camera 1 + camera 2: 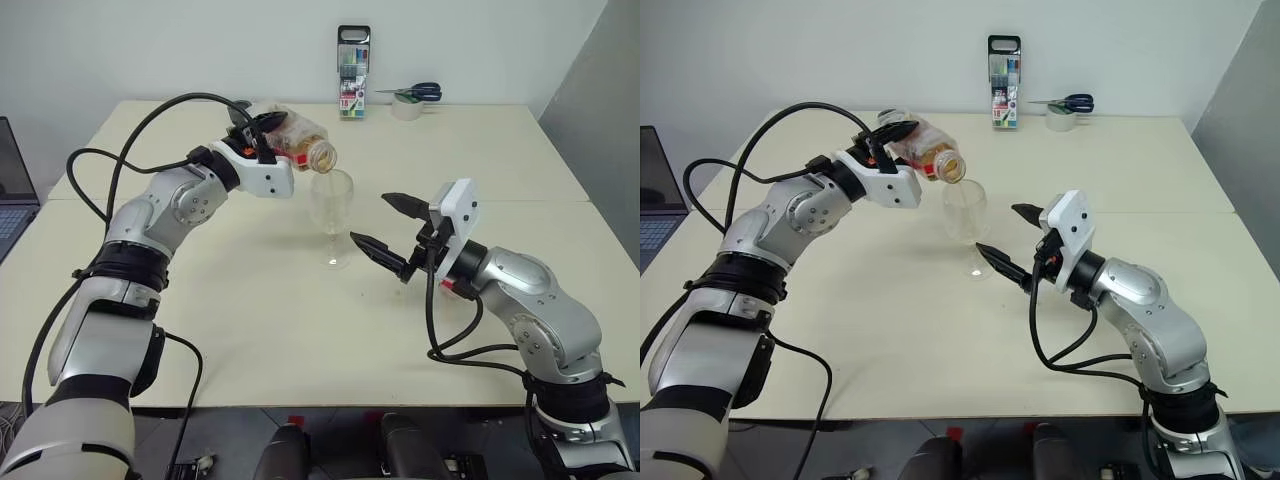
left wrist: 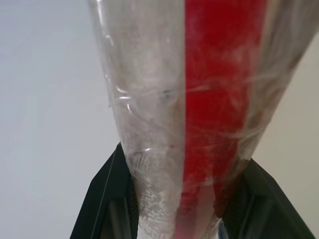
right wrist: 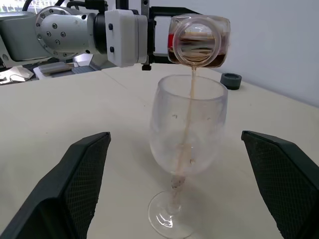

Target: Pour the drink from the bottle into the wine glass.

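- Bottle (image 1: 292, 138): pinched in L gripper (image 1: 262, 128), long axis near level, open mouth tipped slightly down, over the glass (image 1: 332, 215) rim.
- Drink (image 3: 191, 85): thin stream falls from mouth into bowl.
- Glass: upright on table (image 1: 480, 150), just beyond R gripper (image 1: 388, 232) fingertips, not touched.
- R gripper: fingers spread wide, pointing level at glass.
- L fingers mostly hidden by bottle; drink level in bowl hard to make out.

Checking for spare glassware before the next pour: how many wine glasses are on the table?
1. The wine glass stands upright near the middle of the table, under the mouth of the tilted bottle and in front of the open right claw. None seems hidden.
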